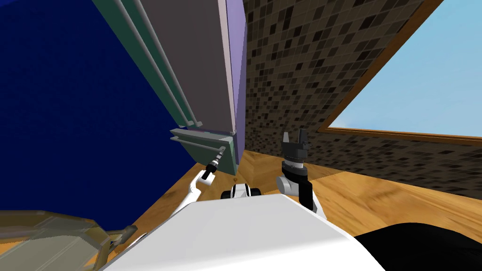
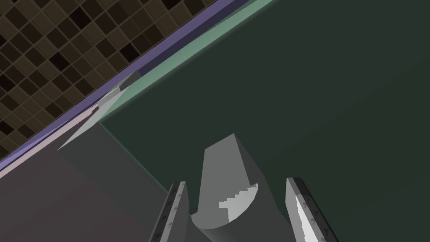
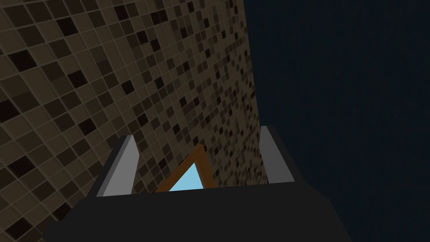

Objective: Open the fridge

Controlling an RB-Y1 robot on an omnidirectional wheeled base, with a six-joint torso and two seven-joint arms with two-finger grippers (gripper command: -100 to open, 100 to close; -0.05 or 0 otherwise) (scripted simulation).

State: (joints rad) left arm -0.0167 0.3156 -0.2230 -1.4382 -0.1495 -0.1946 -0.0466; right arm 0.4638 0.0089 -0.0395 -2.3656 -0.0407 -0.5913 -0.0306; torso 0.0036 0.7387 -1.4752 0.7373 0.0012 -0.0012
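Observation:
The fridge (image 1: 197, 66) rises ahead on my left, with grey upper doors, long pale bar handles (image 1: 162, 70) and a purple side. Below them sits a dark green lower panel (image 1: 207, 146). My left gripper (image 1: 220, 154) reaches to that panel's near corner. In the left wrist view its fingers (image 2: 175, 210) stand on either side of a grey handle piece (image 2: 224, 176) that sticks out from the dark green panel (image 2: 319, 96), and they are open, not touching its sides. My right gripper (image 1: 295, 137) is raised beside the fridge and open, with nothing between its fingers (image 3: 119, 168).
A dark blue wall (image 1: 61, 94) stands left of the fridge and a brown tiled wall (image 1: 301, 70) runs to its right, with a wood-framed window (image 1: 423, 84). The floor (image 1: 376, 197) is wooden. An olive-grey object (image 1: 47, 240) lies at my lower left. A black area (image 1: 423, 247) is at the lower right.

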